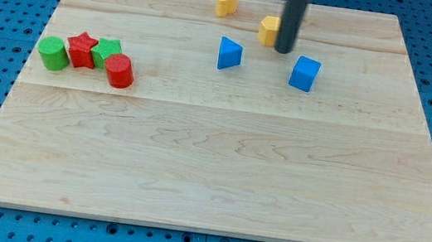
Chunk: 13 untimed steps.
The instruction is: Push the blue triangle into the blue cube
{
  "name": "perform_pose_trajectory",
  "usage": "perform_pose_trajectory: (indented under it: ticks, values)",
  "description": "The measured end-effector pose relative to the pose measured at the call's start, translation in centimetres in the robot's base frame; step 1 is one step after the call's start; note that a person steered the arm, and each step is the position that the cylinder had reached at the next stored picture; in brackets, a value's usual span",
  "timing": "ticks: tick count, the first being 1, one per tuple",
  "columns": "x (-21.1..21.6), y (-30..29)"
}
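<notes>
Blue triangular block (230,53): lay on the pale wooden board (217,180), in the upper middle of the view, apart from its target. Blue cube block (305,73): stood to the view's right of the triangle, a clear strip of board between them; no contact made, so the push was judged as wholly left to do. My tip (283,50): end of the straight dark rod, no pincer fitted and nothing held, set down above that strip, nearer the cube, touching neither blue block. Yellow block (270,30), shape unclear, just beside the rod on the view's left. Yellow heart-like block (227,2) near the top edge. Far left cluster: green cylinder (53,54), red star (82,49), green block (108,52), red cylinder (120,71).
</notes>
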State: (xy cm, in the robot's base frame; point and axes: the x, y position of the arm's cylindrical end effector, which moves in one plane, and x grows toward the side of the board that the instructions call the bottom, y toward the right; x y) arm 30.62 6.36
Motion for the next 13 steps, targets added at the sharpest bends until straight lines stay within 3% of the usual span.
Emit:
perform_pose_trajectory:
  ticks: [3,4,5,6,7,8,9,11,12,13]
  values:
    - [-0.3,-10.9]
    - [1.7,-13.1]
    - [5.9,-7.2]
    - [5.8,-4.5]
    - [3.9,-9.3]
    - [2.8,-9.3]
    - [3.4,-3.2]
    - [0.9,-5.0]
    - [4.7,-2.1]
    - [5.1,-2.0]
